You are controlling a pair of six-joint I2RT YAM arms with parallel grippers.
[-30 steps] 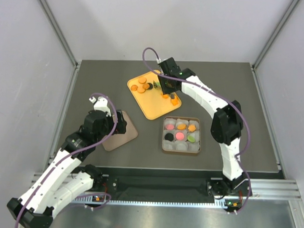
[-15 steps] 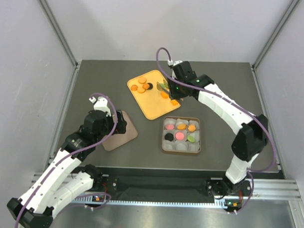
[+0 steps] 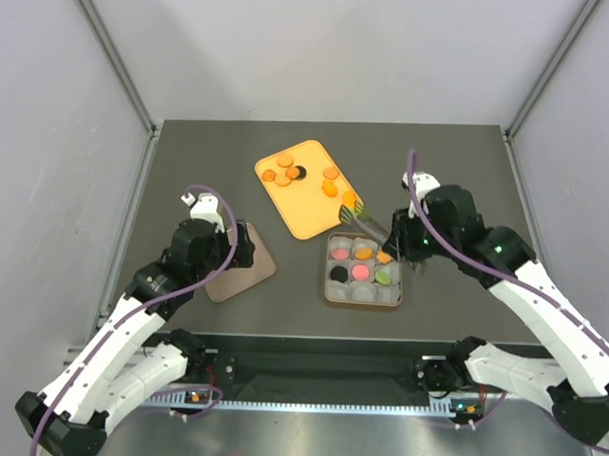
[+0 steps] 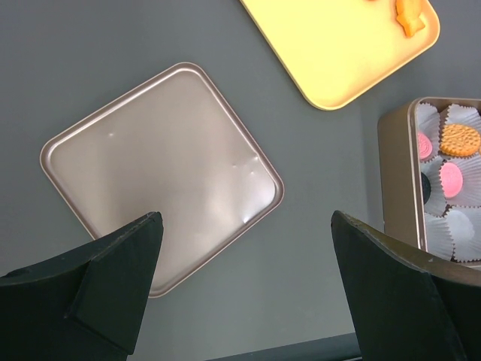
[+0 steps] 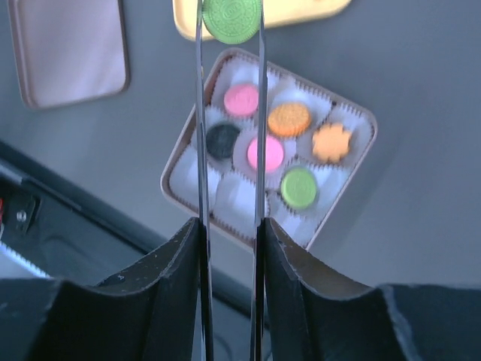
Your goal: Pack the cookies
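My right gripper [image 5: 231, 226] is shut on a pair of metal tongs [image 5: 199, 135], and the tong tips pinch a green cookie [image 5: 231, 19]. In the top view that gripper [image 3: 399, 241] hangs over the right side of the square tin [image 3: 363, 302], with the tongs [image 3: 365, 223] reaching toward the tin's far left corner. White cups in the tin [image 5: 169, 180] hold pink, orange, black and green cookies [image 5: 299, 186]. Several orange cookies [image 3: 284, 170] and one black one lie on the yellow tray [image 3: 310, 213]. My left gripper [image 4: 245, 226] is open and holds nothing.
A bronze square lid [image 4: 158, 173] lies flat on the dark table, left of the tin, under my left gripper [image 3: 234, 248]. The yellow tray [image 4: 338, 53] sits behind the tin. Grey walls with metal posts close in the table.
My right arm has swung from over the yellow tray toward the tin, carrying the tongs with the green cookie. The left arm has not moved.
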